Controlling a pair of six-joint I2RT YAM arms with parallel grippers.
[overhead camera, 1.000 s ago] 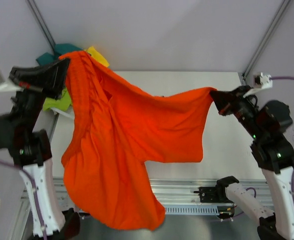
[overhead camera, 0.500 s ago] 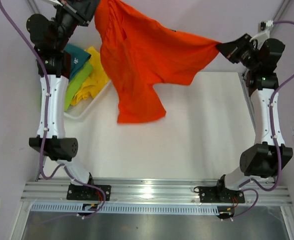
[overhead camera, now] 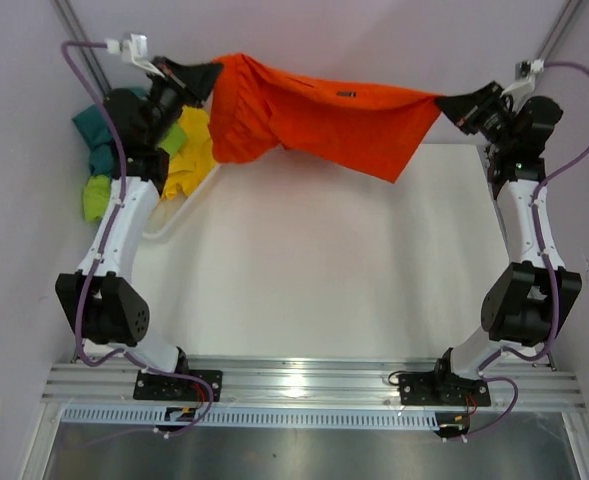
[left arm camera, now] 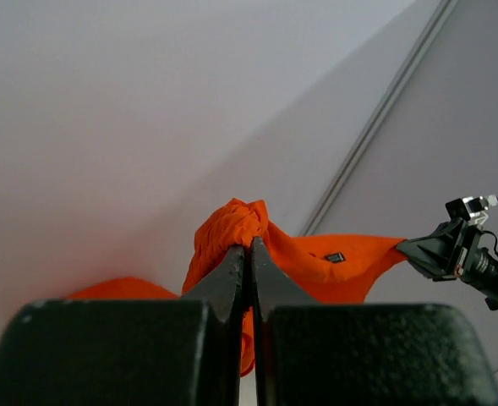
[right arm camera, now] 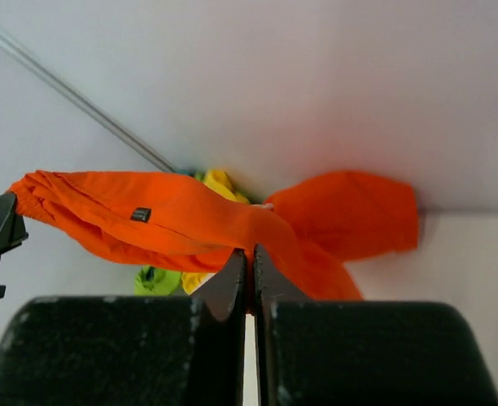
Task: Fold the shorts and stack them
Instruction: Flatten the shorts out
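Bright orange shorts (overhead camera: 324,115) hang stretched in the air above the far edge of the white table (overhead camera: 324,270), held at both ends. My left gripper (overhead camera: 214,75) is shut on the bunched left corner (left arm camera: 232,224). My right gripper (overhead camera: 442,103) is shut on the right corner (right arm camera: 265,228). A small dark label (overhead camera: 346,94) shows on the waistband. More shorts in yellow (overhead camera: 189,150), lime green (overhead camera: 97,195) and teal (overhead camera: 99,135) lie heaped at the far left, partly hidden by the left arm.
A white tray (overhead camera: 179,210) at the far left holds the heap of shorts. Grey walls with metal frame posts (overhead camera: 554,35) close in the back and sides. The arm bases sit on a rail (overhead camera: 304,385) at the near edge.
Both arms have swung from near the camera toward the back wall and moved closer together. The orange shorts went from hanging low and loose to being stretched sideways between the grippers.
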